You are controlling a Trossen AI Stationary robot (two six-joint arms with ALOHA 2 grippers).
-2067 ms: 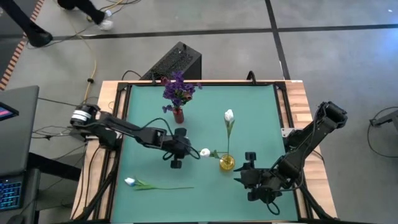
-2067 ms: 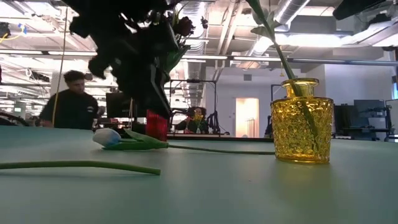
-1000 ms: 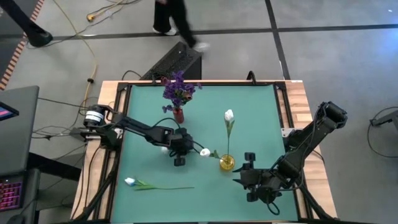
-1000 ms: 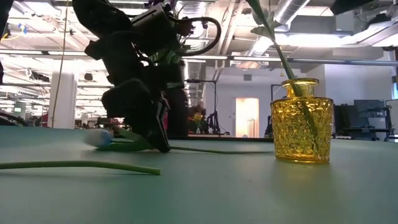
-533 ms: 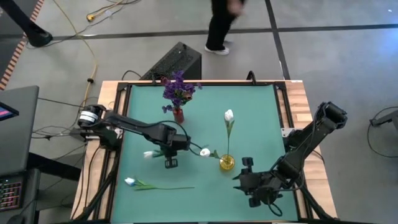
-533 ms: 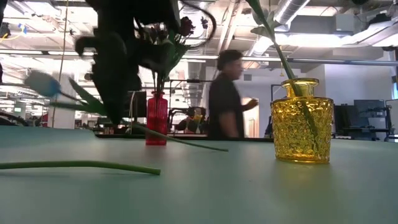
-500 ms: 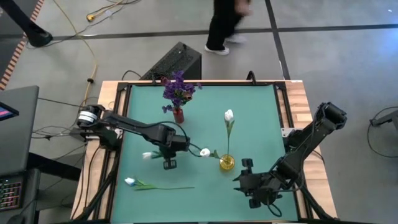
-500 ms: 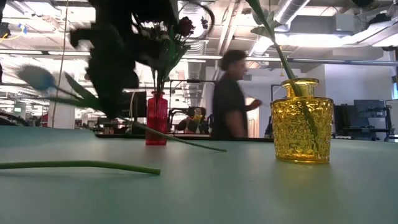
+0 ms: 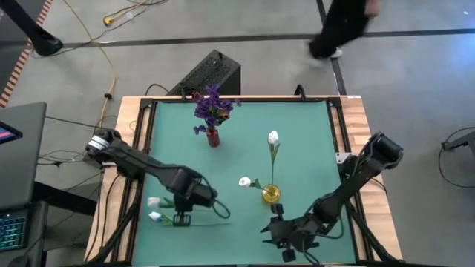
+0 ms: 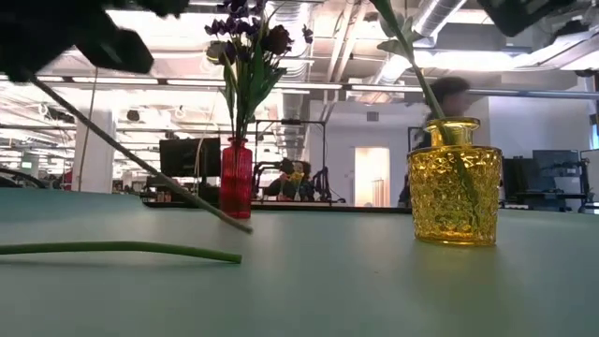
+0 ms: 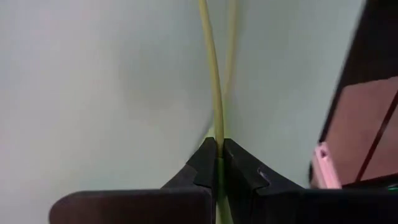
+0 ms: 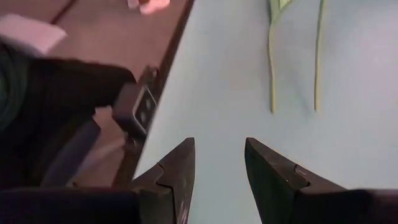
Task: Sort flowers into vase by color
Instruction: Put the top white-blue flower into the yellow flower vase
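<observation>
Since the earlier frame the left gripper (image 9: 182, 217) has swung from the middle of the mat to the lower left of the high view, carrying a white flower (image 9: 154, 202) with it; the right gripper (image 9: 273, 226) has moved down toward the bottom edge and a little left, and a person (image 9: 343, 26) has walked to the upper right, beyond the table.

At lower left in the high view, the left gripper is clamped tight on the thin green stem (image 11: 214, 93), which the left wrist view shows pinched between its dark fingertips (image 11: 203, 163). The carried bloom sits just above a second white flower (image 9: 155, 216) that lies flat on the green mat (image 9: 312, 141), its stem running rightward. In the low view the held stem (image 10: 140, 167) slants down from the upper left with its tip near the mat, while the lying stem (image 10: 122, 249) stretches across the lower left.

Toward the top centre, a red vase (image 9: 213, 138) holds purple blooms (image 9: 214, 105). Right of centre, the yellow vase (image 9: 271, 194) holds one upright white flower (image 9: 273, 137), and another white bloom (image 9: 244, 182) shows just left of it.

At lower centre-right, the right gripper hovers near the table's front edge, fingers (image 12: 171, 177) parted and holding nothing.
</observation>
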